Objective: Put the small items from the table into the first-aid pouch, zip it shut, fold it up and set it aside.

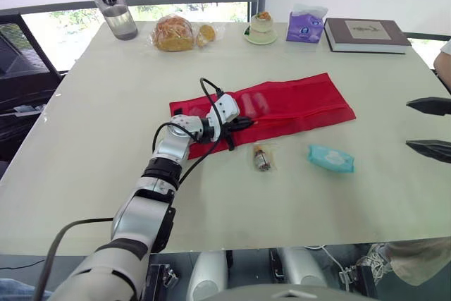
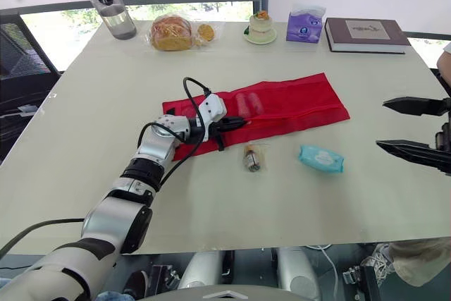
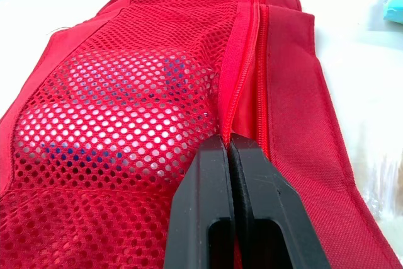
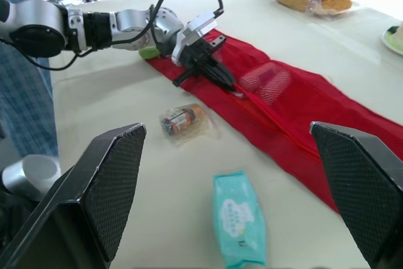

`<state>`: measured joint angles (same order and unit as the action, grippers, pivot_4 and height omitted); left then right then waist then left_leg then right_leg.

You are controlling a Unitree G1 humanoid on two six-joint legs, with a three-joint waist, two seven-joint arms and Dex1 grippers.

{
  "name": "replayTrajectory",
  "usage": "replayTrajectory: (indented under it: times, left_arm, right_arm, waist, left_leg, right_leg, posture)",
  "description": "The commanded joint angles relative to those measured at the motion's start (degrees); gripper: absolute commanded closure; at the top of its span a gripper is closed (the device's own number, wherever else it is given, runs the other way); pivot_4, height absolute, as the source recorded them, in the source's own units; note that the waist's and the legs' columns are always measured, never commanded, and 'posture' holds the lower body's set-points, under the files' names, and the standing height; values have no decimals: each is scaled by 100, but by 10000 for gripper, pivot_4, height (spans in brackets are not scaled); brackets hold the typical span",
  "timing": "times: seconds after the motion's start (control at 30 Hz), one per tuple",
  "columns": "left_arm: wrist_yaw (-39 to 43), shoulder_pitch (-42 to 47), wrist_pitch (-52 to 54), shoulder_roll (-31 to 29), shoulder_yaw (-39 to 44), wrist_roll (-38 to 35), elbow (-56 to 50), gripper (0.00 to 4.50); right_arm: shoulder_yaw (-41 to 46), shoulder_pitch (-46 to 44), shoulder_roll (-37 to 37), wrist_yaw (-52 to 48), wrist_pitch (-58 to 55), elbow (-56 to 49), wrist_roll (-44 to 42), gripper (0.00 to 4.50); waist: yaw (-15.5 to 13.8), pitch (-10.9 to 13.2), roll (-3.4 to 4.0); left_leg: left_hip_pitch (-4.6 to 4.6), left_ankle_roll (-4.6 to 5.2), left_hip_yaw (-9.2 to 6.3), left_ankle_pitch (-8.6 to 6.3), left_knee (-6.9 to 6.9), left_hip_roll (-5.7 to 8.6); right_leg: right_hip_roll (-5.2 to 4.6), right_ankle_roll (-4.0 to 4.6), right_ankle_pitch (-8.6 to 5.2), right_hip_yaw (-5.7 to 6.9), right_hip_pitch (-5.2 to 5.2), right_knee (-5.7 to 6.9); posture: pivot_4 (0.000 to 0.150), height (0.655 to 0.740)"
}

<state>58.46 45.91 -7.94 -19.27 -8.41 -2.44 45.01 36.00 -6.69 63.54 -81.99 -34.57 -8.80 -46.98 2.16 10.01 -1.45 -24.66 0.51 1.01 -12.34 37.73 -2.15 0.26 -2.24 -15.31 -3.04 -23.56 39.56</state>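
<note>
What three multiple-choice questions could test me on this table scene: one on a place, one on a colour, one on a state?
1. The wipes pack lies: A on a book; B on the table, apart from the pouch; C inside the mesh pocket.
2. The pouch is: A blue; B green; C red.
3. The left gripper is: A shut on the pouch's zip edge; B wide open; C holding a bottle.
Answers: B, bare table shows all round the pack; C, its cloth and mesh are red; A, the black fingers meet at the zip.
</note>
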Motion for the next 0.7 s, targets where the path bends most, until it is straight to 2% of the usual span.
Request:
replayTrajectory:
  times: [0.03,0.3,0.43,0.53,0.7]
  left_arm:
    - [10,61,-87,-53,84,-24,5,45000]
    - [39,89,-111,-56,76,-20,36,45000]
    - [46,66,-104,-59,77,-20,15,45000]
    - [23,55,-102,-60,84,-18,0,45000]
    - [-10,-9,-78,-45,68,-18,-112,45000]
  right_arm:
    - [303,-17,247,-252,290,131,140,484]
    - [228,-194,454,-459,665,407,391,484]
    - [45,70,205,-352,791,121,534,484]
    - [-192,550,-375,73,788,-547,534,484]
    - [-1664,1122,-2037,1982,1133,-2152,1343,484]
  waist:
    - [1,0,0]
    - [1,0,0]
    - [0,0,0]
    - [-12,-4,-6]
    - [4,-3,0]
  left_leg:
    - [0,0,0,0,0,0]
    - [2,0,1,0,0,0]
    - [1,0,1,0,0,0]
    - [0,0,-5,0,0,0]
    - [2,-1,-5,1,3,-2]
  right_leg:
    - [0,0,0,0,0,0]
    - [-1,0,0,0,0,0]
    - [-1,2,1,0,0,0]
    - [-1,2,1,4,1,0]
    - [2,-1,-1,-1,-3,17]
  posture:
    - [1500,7400]
    - [1500,7400]
    - [1500,7400]
    - [1500,7400]
    - [1500,7400]
